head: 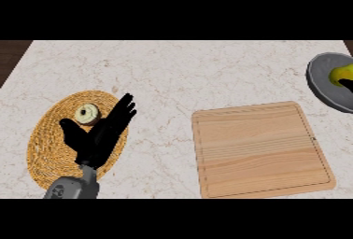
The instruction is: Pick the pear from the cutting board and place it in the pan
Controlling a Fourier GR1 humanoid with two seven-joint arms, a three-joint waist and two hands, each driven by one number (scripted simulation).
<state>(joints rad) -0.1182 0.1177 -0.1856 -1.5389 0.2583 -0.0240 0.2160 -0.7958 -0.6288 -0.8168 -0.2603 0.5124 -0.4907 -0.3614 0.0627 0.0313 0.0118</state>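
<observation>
While the board [260, 149] lay bare, the pear [342, 74] sat in the pan [321, 79].
Pan: grey, at the right edge, holding a yellow-green pear, partly cut off, with dark fingertips [347, 85] against it; that hand's state could not be told. Left hand [96, 133]: fingers spread, over a woven mat [48, 140] bearing a small round item [88, 114].

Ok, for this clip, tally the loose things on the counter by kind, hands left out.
Cutting board: 1
Pan: 1
Pear, in the pan: 1
Woven mat: 1
Small round item on the mat: 1
Total: 5
</observation>
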